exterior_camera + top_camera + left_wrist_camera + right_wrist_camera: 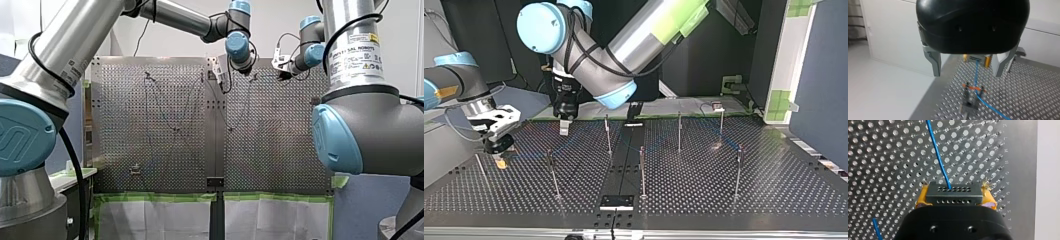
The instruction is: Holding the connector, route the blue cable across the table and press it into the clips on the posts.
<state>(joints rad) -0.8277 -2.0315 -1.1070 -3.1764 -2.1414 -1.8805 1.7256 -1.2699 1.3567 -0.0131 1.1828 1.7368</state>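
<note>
My right gripper [955, 198] is shut on the dark connector [953, 188], with yellow pads [923, 198] on both sides of it. The blue cable [939, 157] leaves the connector and runs ahead over the perforated table [885, 170]. My left gripper [967, 74] hangs open above the table, nothing between its metal fingers [935, 63]. Ahead of it the cable [976, 72] runs from the connector [976, 59] to an orange-banded clip [972, 88] on a post. In the top view my right gripper [500, 159] sits low at the left and my left gripper [564, 127] stands behind it.
Several thin posts [642, 170] stand across the table [774, 180]; the cable [165, 110] zigzags among them. A black plate [616, 201] lies on the centre seam. Green-taped paper [160, 210] covers the table's edge in the front view. A small bracket [135, 170] sits on the left panel.
</note>
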